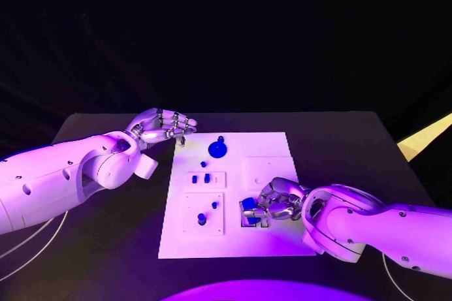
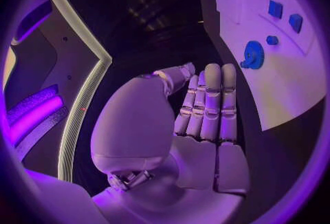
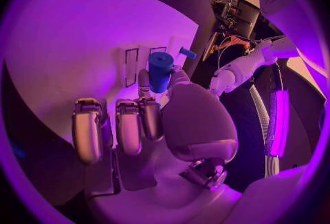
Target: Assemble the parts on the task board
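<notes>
**Right hand carries a blue part over the board's lower right**

The blue cylindrical part (image 3: 160,70) sits pinched between the right hand's (image 1: 274,204) thumb and a finger; in the head view it shows as a blue patch at the hand's lower left edge, over the lower-right area of the task board (image 1: 268,144). In the right wrist view the part stands roughly upright above the white plate, near a pair of narrow rectangular slots (image 3: 132,65). The step in hand looks like seating this part into a socket on that side of the board. The next move likely calls for lining the part up over its hole and lowering it straight; whether it already touches the board I cannot tell.

Elsewhere on the board, a blue round part (image 1: 217,148) lies in the upper middle of the frame, two small blue pieces (image 1: 200,179) sit in a raised block at centre left, and further blue pieces (image 1: 202,219) sit in the block below it.

The right arm reaches in from the lower right, palm towards the board. The left hand (image 1: 162,127) hovers at the board's upper left corner, fingers curled in together, holding nothing that I can see; the left wrist view shows its fingers side by side, pressed close.
</notes>
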You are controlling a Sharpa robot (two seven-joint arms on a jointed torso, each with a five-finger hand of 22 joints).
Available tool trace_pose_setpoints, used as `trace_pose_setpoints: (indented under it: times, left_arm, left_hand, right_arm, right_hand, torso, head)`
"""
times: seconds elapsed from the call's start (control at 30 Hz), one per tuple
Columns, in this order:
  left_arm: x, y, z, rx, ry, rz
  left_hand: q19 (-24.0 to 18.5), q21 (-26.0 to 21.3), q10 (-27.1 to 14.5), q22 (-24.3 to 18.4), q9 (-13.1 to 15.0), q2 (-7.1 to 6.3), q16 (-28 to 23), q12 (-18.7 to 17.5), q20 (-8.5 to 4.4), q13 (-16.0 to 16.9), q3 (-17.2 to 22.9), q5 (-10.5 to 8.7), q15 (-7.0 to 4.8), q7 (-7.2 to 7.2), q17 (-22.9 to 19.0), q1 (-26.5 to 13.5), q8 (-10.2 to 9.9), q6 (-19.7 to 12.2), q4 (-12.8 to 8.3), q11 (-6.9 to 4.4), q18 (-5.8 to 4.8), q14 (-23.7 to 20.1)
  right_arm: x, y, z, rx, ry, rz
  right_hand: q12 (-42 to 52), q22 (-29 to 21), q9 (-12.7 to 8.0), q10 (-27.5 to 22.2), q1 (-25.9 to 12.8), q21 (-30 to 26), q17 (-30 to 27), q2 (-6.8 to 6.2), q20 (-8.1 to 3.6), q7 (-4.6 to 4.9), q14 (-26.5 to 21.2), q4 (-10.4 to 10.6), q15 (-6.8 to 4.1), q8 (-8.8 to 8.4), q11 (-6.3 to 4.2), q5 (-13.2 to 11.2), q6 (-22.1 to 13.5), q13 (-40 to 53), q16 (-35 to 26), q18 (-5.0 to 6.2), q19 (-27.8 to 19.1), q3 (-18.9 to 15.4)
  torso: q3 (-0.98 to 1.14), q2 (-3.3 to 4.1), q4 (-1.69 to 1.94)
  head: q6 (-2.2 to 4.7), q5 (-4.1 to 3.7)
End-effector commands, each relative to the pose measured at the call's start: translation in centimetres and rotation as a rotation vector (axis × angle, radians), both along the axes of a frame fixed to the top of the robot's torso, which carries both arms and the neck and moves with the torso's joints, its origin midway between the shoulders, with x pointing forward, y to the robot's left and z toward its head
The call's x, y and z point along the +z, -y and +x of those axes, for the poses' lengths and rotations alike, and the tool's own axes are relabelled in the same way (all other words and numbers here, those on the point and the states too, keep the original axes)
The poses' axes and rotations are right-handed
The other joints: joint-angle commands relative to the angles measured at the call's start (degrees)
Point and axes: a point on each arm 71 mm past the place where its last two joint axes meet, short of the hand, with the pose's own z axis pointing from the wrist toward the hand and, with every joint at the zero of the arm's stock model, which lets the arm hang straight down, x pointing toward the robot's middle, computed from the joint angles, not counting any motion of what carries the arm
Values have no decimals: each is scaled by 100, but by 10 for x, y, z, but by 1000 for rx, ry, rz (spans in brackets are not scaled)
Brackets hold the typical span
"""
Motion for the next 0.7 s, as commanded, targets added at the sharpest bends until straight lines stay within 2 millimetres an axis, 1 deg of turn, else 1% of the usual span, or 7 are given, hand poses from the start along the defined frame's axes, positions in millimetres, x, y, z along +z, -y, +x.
trace_pose_setpoints:
  times: [0.03,0.2,0.37,0.47,0.57,0.63,0.7]
  left_arm:
    - [1,2,-1,-16,-4,-12]
    - [1,1,-1,-15,-5,-11]
    - [0,1,-1,-17,-9,-10]
    - [0,1,-1,-18,-11,-9]
    - [0,1,-1,-18,-13,-9]
    - [0,1,-1,-19,-13,-8]
    - [0,1,-1,-19,-14,-8]
  left_hand:
    - [-5,-40,-26,-10,7,19,-26,30,27,-5,-28,32,9,18,-7,-45,-13,-4,19,4,86,-18]
    - [-6,-41,-26,-11,7,19,-27,30,27,-5,-28,32,9,18,-8,-46,-13,-4,19,4,86,-20]
    - [-8,-46,-30,-14,8,20,-31,31,28,-5,-30,32,11,20,-10,-54,-13,-6,25,6,86,-25]
    - [-10,-51,-33,-17,9,29,-37,33,28,-6,-22,35,11,20,-14,-51,-14,-7,27,6,86,-32]
    - [-10,-51,-33,-17,9,29,-37,33,28,-6,-22,35,11,20,-14,-51,-14,-7,27,6,86,-32]
    - [-10,-51,-33,-17,9,29,-37,33,28,-6,-22,35,11,20,-14,-51,-14,-7,27,6,86,-32]
    - [-10,-51,-33,-17,9,29,-37,33,28,-6,-22,35,11,20,-14,-51,-14,-7,27,6,86,-32]
  right_arm:
    - [-1,0,1,17,11,-24]
    - [-1,1,2,10,16,-25]
    - [-2,1,3,4,25,-24]
    - [-1,1,3,6,27,-24]
    - [-1,0,2,8,30,-23]
    - [-1,0,2,10,30,-22]
    - [-1,0,1,11,31,-20]
  right_hand:
    - [-23,1405,5,236,-82,15,1166,-48,-32,-18,516,3,-36,16,-27,-90,63,933,30,-92,462,-45]
    - [-41,1401,32,231,-184,0,1151,-56,-31,-17,513,8,-35,26,-23,-181,55,927,23,-89,455,-132]
    - [-87,1391,77,214,-372,-36,1129,-47,-29,-13,508,12,-32,42,-22,-134,40,908,12,-81,441,-340]
    - [-88,1392,83,214,-396,-33,1127,-33,-28,-14,507,9,-32,45,-22,-126,38,909,12,-82,442,-363]
    - [-83,1395,99,219,-356,-22,1132,3,-29,-17,508,-4,-34,50,-24,-35,33,917,13,-84,446,-389]
    - [-85,1395,119,222,-239,-23,1143,69,-32,-22,511,-11,-38,55,-29,86,25,922,17,-84,446,-404]
    - [-82,1399,128,225,-174,-8,1140,104,-33,-25,511,-14,-40,56,-32,135,23,928,16,-87,452,-411]
  torso:
    - [-4,-3,2]
    - [-7,-4,4]
    - [-8,-5,7]
    - [-5,-5,4]
    - [-3,-4,2]
    - [-4,-4,1]
    - [-3,-5,-1]
  head:
    - [-18,5]
    - [-17,6]
    - [-9,7]
    - [-10,15]
    - [-17,21]
    - [-18,21]
    - [-18,29]
